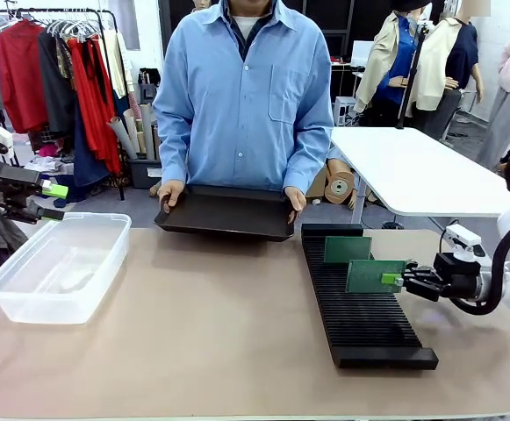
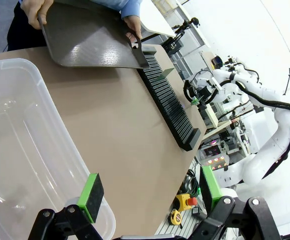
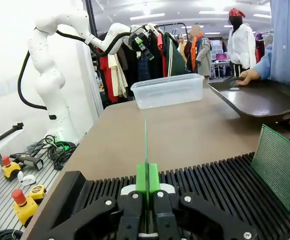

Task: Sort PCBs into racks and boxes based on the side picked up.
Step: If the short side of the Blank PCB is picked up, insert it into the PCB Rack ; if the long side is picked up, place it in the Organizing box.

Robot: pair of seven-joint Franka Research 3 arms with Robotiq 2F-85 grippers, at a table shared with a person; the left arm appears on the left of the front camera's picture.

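Right fingers (image 1: 401,281) grip a PCB (image 1: 373,275) upright over the rack (image 1: 360,309).
Second PCB (image 1: 348,249) stands behind; left fingers (image 2: 149,192) open beside the box (image 1: 61,266); a person holds the black tray (image 1: 228,212).

Bright, even overhead light; ceiling strips show past my right fingers. Glare streaks the black tray (image 2: 92,42) and washes out the room beyond, I think. My wrist views bend at the edges.
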